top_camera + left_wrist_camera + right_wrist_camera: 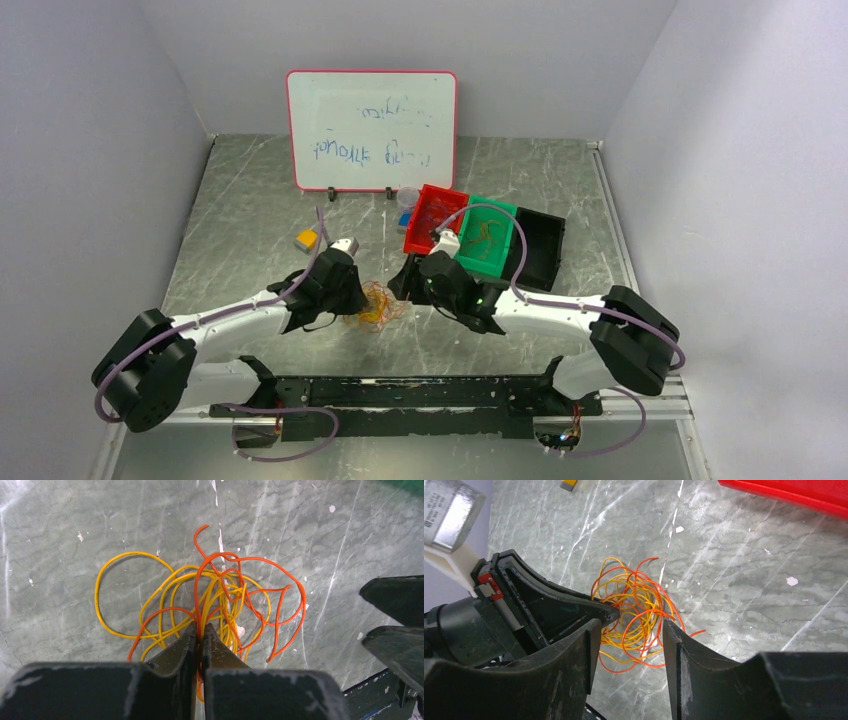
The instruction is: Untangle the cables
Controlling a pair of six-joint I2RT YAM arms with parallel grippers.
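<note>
Left wrist view: we are looking at the left gripper (201, 630) pressing its two fingers together, with no gap showing between them, and it is pinching a few orange and yellow strands of the cables (215, 597) right at its tips. The rest of the cables are spreading out ahead of those tips as a loose, loopy tangle lying flat on the grey table (60, 540), with one wide yellow loop reaching off to the left and orange loops trailing to the right.

In the right wrist view we are seeing the right gripper (631, 630) holding its jaws about halfway apart and gripping nothing. The tangle is showing in the gap between them on the table beyond, and we cannot tell whether either finger is touching a strand.

From above, both grippers are meeting over the tangle near the middle of the table, the left one on its left side and the right one on its right. Behind the right arm a red bin (432, 212), a green bin (490, 238) and a black bin (543, 248) are sitting side by side, and a whiteboard (372, 130) is standing at the back.
</note>
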